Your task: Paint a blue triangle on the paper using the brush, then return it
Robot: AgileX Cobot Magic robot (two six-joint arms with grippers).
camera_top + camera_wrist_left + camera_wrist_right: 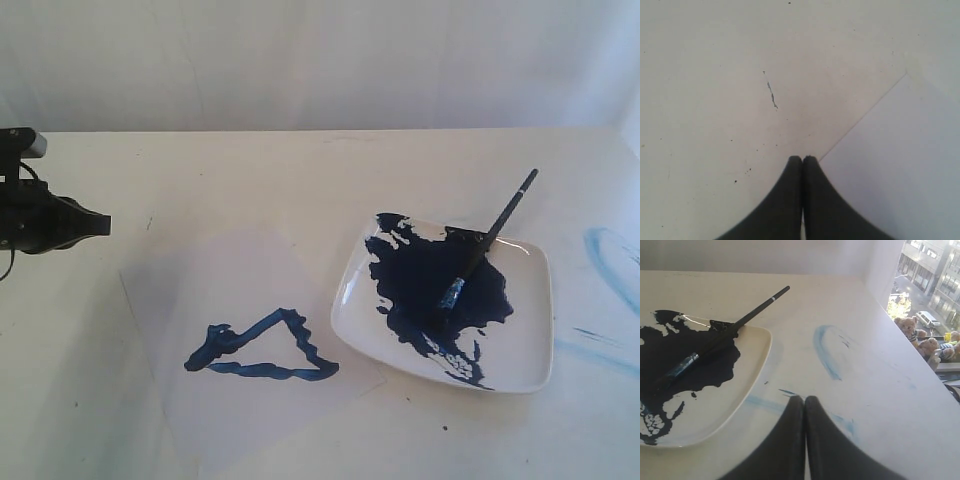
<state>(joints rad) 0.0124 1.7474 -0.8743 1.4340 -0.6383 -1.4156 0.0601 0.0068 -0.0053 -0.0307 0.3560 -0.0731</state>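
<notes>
Left end effector sits well left of the plate, jaws pressed together, holding nothing, over bare bench at the paper edge. Paper lies flat just left of plate, blue triangle painted on it. Brush rests on plate, tip in dark paint pool, handle overhanging far rim. Right end effector is right of plate, jaws together, empty, above pale blue smears.

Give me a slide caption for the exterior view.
Blue triangle on the paper, brush lying across the paint-smeared plate, left gripper at frame edge.
</notes>
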